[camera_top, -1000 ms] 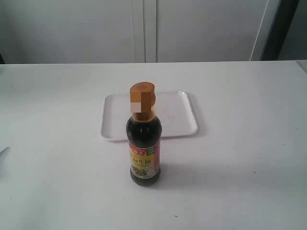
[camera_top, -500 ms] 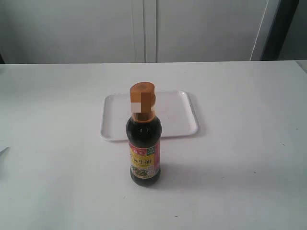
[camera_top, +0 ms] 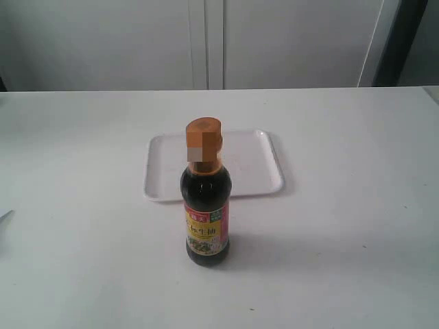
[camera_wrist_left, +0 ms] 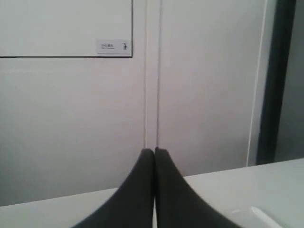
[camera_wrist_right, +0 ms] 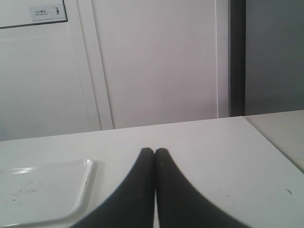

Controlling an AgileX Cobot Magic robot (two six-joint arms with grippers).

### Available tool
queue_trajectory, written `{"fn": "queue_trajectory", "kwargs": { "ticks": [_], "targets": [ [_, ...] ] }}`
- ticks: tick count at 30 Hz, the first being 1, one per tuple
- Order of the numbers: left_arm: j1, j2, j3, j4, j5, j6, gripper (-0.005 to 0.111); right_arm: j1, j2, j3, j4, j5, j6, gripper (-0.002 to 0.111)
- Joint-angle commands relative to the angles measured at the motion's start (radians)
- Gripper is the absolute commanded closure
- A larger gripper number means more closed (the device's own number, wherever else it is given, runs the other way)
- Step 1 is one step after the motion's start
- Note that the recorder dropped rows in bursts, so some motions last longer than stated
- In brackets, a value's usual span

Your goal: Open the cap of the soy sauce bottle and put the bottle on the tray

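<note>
The soy sauce bottle (camera_top: 206,212) stands upright on the white table, dark liquid inside and a red, yellow and green label on its front. Its orange-brown cap (camera_top: 204,130) sits down on the neck. Just behind it lies the flat white tray (camera_top: 260,171), and one corner of the tray (camera_wrist_right: 42,190) also shows in the right wrist view. Neither arm appears in the exterior view. My left gripper (camera_wrist_left: 154,151) is shut with nothing between its black fingers. Beside the tray's corner, my right gripper (camera_wrist_right: 154,151) is likewise shut and holds nothing.
White cabinet doors (camera_top: 206,41) run along the far side of the table. A dark vertical strip (camera_top: 398,41) stands at the back right. The table's right edge (camera_wrist_right: 270,142) shows in the right wrist view.
</note>
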Motion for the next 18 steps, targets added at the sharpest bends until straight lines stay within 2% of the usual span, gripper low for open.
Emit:
{"fn": "queue_trajectory", "kwargs": {
  "ticks": [1,7,15,18],
  "targets": [
    [0.001,0.128,-0.040,0.104,-0.126,-0.031,0.107,0.001,-0.005,0.005,-0.002,-0.015,-0.011,0.108],
    [0.001,0.298,-0.058,0.154,-0.297,-0.043,0.107,0.001,-0.005,0.005,-0.002,-0.015,-0.011,0.108],
    [0.001,0.447,-0.060,0.240,-0.606,-0.041,0.107,0.001,-0.005,0.005,-0.002,-0.015,-0.011,0.108],
    [0.001,0.487,-0.070,0.281,-0.646,-0.048,0.107,0.001,-0.005,0.005,-0.002,-0.015,-0.011,0.108]
  ]
}}
